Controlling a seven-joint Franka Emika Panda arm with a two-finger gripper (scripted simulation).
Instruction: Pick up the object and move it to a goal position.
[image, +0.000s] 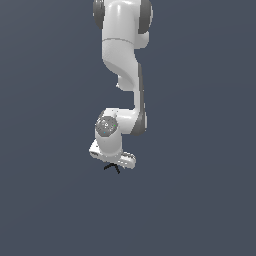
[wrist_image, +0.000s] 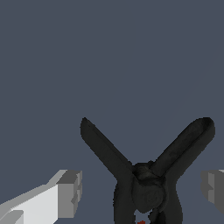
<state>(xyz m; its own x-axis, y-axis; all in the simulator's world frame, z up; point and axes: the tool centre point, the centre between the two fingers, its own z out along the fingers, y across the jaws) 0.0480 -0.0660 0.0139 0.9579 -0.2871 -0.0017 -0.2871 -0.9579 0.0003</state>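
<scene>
**Pincer spread around the clamp-like object, grasp not yet made**

Going left to right across the wrist view, we first meet one grey finger pad (wrist_image: 69, 193) on its white finger. Next comes the small black object with splayed prongs (wrist_image: 146, 175), and at the far edge the second grey pad (wrist_image: 213, 190). The object sits between the two pads with open space on either side, nearer the second pad than the first. Neither pad touches it. A speck of red shows at the object's base, at the frame's edge. Two of its thick prongs fan out in a V away from the camera.

So we read the white pincer (image: 113, 159) as spread wide, straddling the object and pinching nothing.

In the exterior view, the white arm (image: 122, 65) reaches down from the top of the frame, and the pincer's body hangs low over the plain dark blue-grey worktop (image: 50, 200). Only a few thin black prongs of the object peek out just beneath it. The object appears to lie on the worktop; we cannot tell for certain whether any part is raised.

By our judgement, the approach is done and the fingers are lined up. Closing on the object, lifting it and carrying it all remain. No goal marker shows in either view, so we cannot say where it must go.
</scene>
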